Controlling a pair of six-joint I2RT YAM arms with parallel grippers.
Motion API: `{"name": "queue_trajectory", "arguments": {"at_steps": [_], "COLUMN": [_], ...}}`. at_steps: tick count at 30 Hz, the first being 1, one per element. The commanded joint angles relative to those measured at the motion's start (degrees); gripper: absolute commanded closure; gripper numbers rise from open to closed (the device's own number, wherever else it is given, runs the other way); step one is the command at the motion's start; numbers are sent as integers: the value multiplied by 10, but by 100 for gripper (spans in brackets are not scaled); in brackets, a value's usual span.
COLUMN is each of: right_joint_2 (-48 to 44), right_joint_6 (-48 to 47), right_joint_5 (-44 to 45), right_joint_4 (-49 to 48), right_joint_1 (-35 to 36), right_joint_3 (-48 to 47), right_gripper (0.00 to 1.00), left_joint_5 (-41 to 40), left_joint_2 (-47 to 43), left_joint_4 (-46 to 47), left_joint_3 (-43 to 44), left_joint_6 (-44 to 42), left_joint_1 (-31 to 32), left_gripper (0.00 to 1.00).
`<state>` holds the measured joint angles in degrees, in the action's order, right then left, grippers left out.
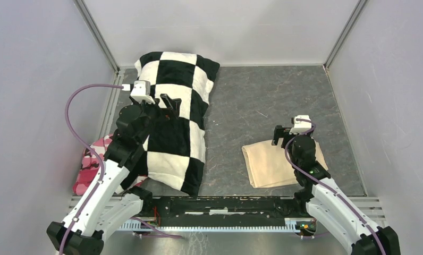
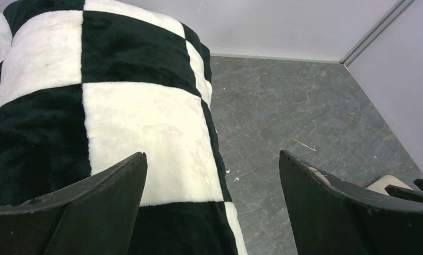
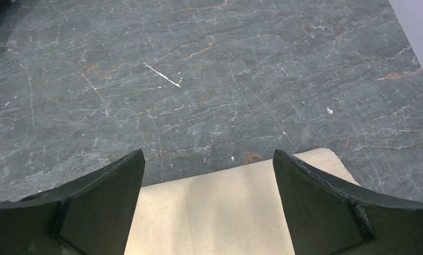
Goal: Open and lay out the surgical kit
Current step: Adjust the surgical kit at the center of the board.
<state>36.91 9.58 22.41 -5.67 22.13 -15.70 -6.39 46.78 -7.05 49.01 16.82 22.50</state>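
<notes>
The surgical kit (image 1: 270, 163) lies folded shut as a beige cloth bundle on the dark floor at the near right; its contents are hidden inside the wrap. My right gripper (image 1: 280, 135) hovers over the bundle's far edge, open, with nothing between its fingers. In the right wrist view the beige cloth (image 3: 214, 210) fills the gap between the two black fingers (image 3: 100, 204). My left gripper (image 1: 169, 103) is open above the checkered pillow, far from the kit. A corner of the beige cloth (image 2: 383, 184) shows at the right edge of the left wrist view.
A black-and-white checkered pillow (image 1: 172, 117) covers the left half of the floor. A pink camouflage cloth (image 1: 90, 162) lies by the left wall under the left arm. Grey walls close in both sides and the back. Bare dark floor (image 1: 262, 95) lies beyond the kit.
</notes>
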Motion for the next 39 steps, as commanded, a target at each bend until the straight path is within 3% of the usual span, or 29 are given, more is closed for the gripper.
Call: {"name": "queue_trajectory", "arguments": {"at_steps": [1,7,12,19,25,31,34,39], "right_joint_2": [20,39,47,-4,-69,-100,-110,-96], "right_joint_6": [1,4,17,78,245,389,474,572], "right_joint_5": [-6,-26,-55,-108,-73,10,26,-1], "right_joint_4": [-114,-120,-72,109,360,601,659,639], "right_joint_1": [-16,-27,-29,-30,-31,-30,-31,-31], "right_joint_3": [13,2,-13,-40,-74,-171,-189,-158], "right_gripper": [2,2,2,2,2,2,2,2], "left_joint_5": [45,99,147,165,169,158,157,152], "left_joint_2": [4,18,34,84,102,95,92,91], "left_joint_4": [100,146,165,138,122,114,107,93], "left_joint_3": [-19,-27,-16,15,34,42,49,56], "left_joint_6": [-21,-21,-24,-48,-62,-68,-66,-63], "left_joint_1": [-21,-25,-4,72,110,116,120,142], "left_gripper": [2,2,2,2,2,2,2,2]}}
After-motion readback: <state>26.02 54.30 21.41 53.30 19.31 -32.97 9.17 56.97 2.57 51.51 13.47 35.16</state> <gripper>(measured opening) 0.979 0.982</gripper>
